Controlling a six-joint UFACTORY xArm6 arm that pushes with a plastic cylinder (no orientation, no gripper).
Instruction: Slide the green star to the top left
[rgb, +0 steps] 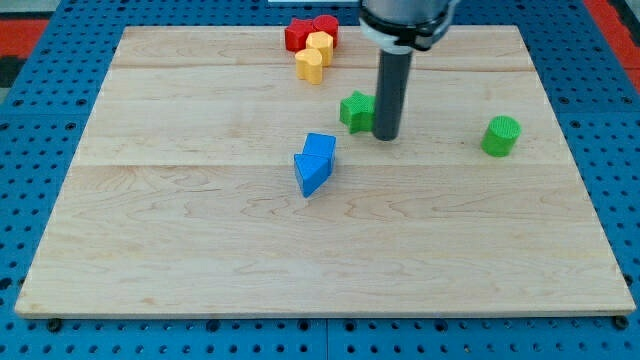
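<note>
The green star (355, 110) lies on the wooden board (200, 240), a little above the middle. My tip (386, 136) stands right against the star's right side, touching or nearly touching it. The dark rod rises from there to the view's top edge and hides a bit of the star's right edge.
A green cylinder (501, 135) stands at the right. Two blue blocks (315, 163) sit together below and left of the star. Two red blocks (311, 30) and two yellow blocks (314, 56) cluster at the top middle. A blue perforated surface surrounds the board.
</note>
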